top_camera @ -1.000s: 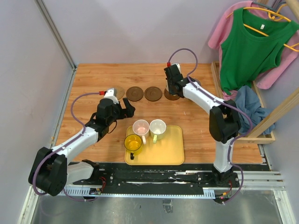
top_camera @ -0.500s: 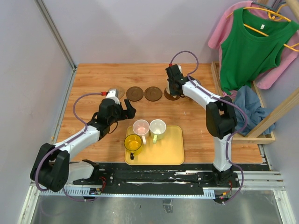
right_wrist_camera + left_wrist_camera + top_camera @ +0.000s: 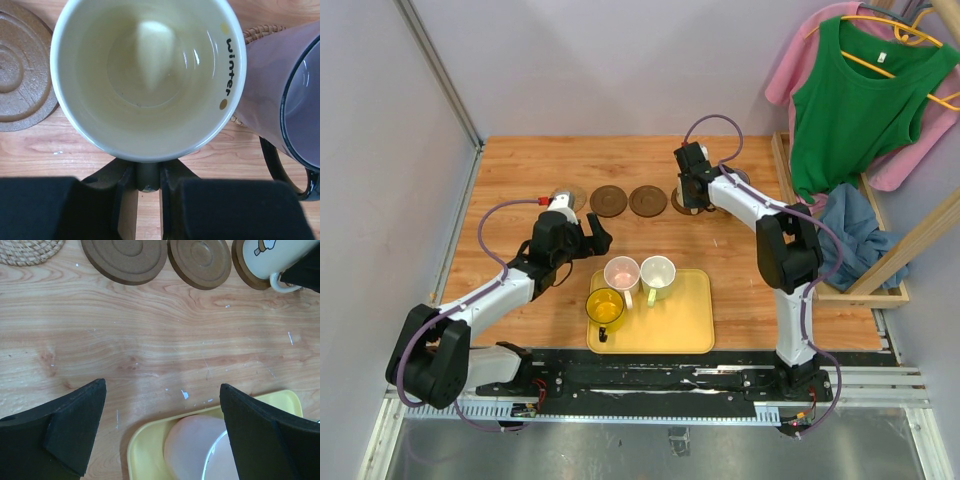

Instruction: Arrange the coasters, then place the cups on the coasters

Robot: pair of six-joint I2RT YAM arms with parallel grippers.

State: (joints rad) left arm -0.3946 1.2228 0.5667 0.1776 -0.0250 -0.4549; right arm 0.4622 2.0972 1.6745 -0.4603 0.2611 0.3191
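Not much moves since a second ago: the right arm (image 3: 750, 207) tucks its elbow in and the left arm (image 3: 490, 295) creeps a bit toward the yellow tray (image 3: 685, 325).

Going left to right, a woven tan coaster (image 3: 27, 249) sits bare. The left gripper (image 3: 595, 232) hangs wide open above the table, just past the tray's far corner, holding nothing. Next, a dark brown coaster (image 3: 125, 257) and a second brown coaster (image 3: 200, 262) are both bare too. The yellow cup (image 3: 605, 308), pink cup (image 3: 621, 271) and green-white cup (image 3: 658, 271) wait in the tray.

The cream cup (image 3: 150, 75) is on the third brown coaster (image 3: 241, 269), with the right gripper (image 3: 148, 182) pinched onto its handle. The grey-purple cup (image 3: 280, 85) seems to sit on the other woven coaster (image 3: 260, 31).

So the coasters look arranged, two cups are basically placed, and three are left.
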